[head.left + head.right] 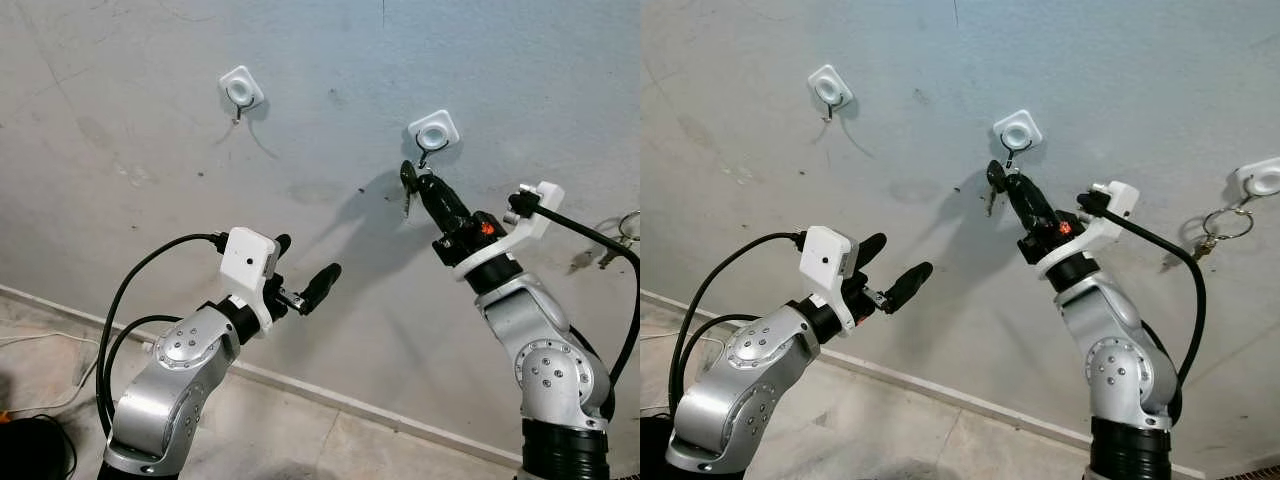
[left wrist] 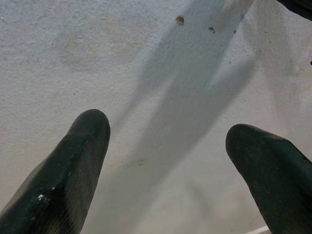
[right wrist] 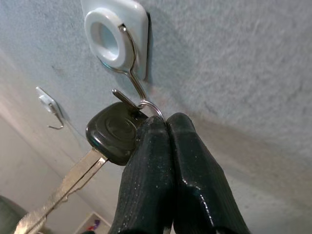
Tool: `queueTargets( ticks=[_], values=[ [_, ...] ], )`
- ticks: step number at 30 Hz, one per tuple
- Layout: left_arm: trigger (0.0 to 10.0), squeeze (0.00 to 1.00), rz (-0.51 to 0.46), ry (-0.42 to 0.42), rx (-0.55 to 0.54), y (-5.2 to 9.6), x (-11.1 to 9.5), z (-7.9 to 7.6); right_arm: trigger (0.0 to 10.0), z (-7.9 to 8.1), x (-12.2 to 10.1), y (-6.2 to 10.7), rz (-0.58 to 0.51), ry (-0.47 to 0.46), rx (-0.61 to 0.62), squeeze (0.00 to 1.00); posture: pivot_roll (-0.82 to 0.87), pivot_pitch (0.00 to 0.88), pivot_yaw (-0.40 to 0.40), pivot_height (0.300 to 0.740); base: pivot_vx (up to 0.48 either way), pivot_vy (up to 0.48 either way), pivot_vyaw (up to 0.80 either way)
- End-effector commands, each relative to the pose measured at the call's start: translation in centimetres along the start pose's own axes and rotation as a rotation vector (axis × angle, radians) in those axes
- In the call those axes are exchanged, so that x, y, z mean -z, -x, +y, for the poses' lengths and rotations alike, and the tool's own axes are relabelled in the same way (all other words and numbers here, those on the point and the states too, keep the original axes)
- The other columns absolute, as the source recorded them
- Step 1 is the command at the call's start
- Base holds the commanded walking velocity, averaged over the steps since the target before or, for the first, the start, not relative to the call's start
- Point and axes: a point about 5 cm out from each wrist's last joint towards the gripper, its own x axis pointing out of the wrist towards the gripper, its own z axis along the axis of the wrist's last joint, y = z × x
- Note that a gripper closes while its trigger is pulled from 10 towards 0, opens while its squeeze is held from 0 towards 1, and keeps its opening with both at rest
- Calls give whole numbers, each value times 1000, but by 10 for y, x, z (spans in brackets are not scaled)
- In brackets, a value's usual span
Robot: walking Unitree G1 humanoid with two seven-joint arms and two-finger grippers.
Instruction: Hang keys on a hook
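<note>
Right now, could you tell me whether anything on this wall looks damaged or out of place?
Nothing stands out. The right gripper pinches the key ring at the middle hook; the wall has only faint stains and specks.

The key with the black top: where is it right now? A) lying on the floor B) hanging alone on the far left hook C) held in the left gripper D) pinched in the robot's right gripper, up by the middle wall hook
D: the right gripper pinches the key at its ring, right beside the middle hook.
</note>
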Motion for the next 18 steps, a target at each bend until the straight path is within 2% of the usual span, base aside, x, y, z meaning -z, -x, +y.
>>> queueTargets(
  ticks=[1, 4, 5, 6, 7, 9, 11, 12, 15, 17, 18],
  values=[
    [10000, 0, -11, 0, 16, 2, -4, -3, 10000, -6, 7, 7, 42, 2, 46, 0, 172, 76, -22, 740, 0, 0, 0],
    [10000, 0, -11, 0, 17, 1, -4, -3, 10000, -5, 8, 8, 42, 17, 49, 0, 172, 76, -22, 740, 0, 0, 0],
    [10000, 0, -12, 0, 17, 1, -4, -3, 10000, -5, 8, 9, 40, 27, 52, 247, 172, 76, -22, 740, 0, 0, 0],
    [10000, 0, -12, 0, 17, 1, -4, -3, 10000, -4, 7, 9, 39, 36, 52, 1000, 172, 76, -22, 740, 0, 0, 0],
    [10000, 0, -13, 0, 17, 1, -4, -3, 10000, -4, 7, 9, 38, 43, 51, 1000, 172, 76, -22, 740, 0, 0, 0],
    [10000, 0, -14, -1, 17, 1, -4, -3, 10000, -2, 3, 8, 39, 132, 57, 1000, 170, 77, -21, 740, 0, 0, 0],
    [10000, 0, -15, 0, 17, 1, -5, -3, 10000, 1, -1, 6, 45, 297, 67, 1000, 170, 77, -21, 740, 0, 0, 0],
    [10000, 0, -15, 0, 17, 1, -5, -3, 10000, 1, -1, 6, 45, 297, 67, 1000, 170, 77, -21, 740, 0, 0, 0],
    [10000, 0, -21, 0, 20, 0, -7, -3, 10000, 6, -7, 4, 50, 581, 87, 1000, 170, 77, -21, 740, 0, 0, 0],
    [10000, 0, -28, 1, 24, -1, -9, -4, 10000, 8, -7, 5, 51, 685, 88, 1000, 166, 75, -22, 740, 0, 0, 0],
    [10000, 0, -28, 1, 24, -1, -9, -4, 10000, 8, -7, 5, 51, 685, 88, 1000, 166, 75, -22, 740, 0, 0, 0]
  ],
)
